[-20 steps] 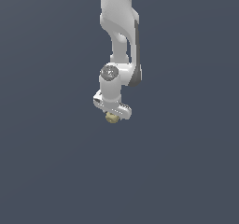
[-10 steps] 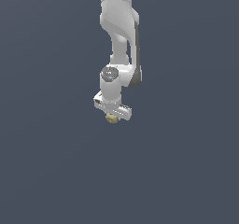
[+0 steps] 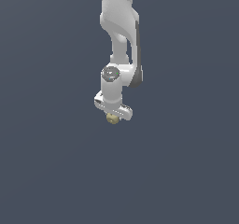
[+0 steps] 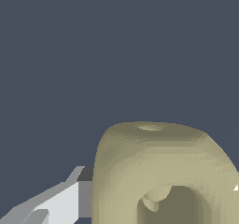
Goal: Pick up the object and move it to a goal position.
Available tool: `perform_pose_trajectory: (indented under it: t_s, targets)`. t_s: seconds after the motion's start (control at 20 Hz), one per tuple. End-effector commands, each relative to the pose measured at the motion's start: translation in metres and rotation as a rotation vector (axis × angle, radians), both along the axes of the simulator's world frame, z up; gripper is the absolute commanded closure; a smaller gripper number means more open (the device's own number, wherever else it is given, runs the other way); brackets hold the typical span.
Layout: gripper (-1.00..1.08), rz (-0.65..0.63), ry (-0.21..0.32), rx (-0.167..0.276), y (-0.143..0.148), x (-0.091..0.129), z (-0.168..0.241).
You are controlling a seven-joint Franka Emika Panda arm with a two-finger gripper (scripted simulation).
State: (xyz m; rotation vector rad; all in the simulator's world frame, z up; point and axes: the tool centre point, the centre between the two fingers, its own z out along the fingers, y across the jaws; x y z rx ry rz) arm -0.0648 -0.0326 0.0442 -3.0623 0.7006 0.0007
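Change: almost nothing has moved since half a second ago; arm, gripper and cube sit at the same spot in the exterior view, with perhaps a hair's shift.
Cube: the pale yellow-beige cube [image 4: 161, 171] fills the near part of the wrist view, rounded at the corners, with a large dark hollow in one face and a shallow dimple on another.
Finger: a white and grey gripper finger [image 4: 56, 202] lies against one side of the cube in the wrist view; the other finger is out of that picture.
Gripper: the gripper [image 3: 112, 116] points straight down and is pinched on the cube, which shows in the exterior view as a small yellowish knob [image 3: 112, 119] poking out just below the white hand.
Where the cube is: held in the air at the arm's tip, near the middle of the exterior view.
Arm: the white Panda arm [image 3: 119, 36] comes down from the top edge, with a dark panel along its side and a round grey cap at the wrist joint.
Backdrop: plain slate grey [image 3: 46, 171] all round; no bench edge can be made out.
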Motion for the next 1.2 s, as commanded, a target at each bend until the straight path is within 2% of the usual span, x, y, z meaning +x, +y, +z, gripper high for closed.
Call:
perform_pose_trajectory:
  t_s: [0.0, 0.35, 1.15]
  targets:
    - [1.08, 0.001, -0.001, 0.0, 0.005, 0.005, 0.005]
    - [1.08, 0.0, -0.001, -0.001, 0.031, 0.031, 0.031]
    - [1.08, 0.0, -0.001, -0.002, 0.113, 0.115, 0.114]
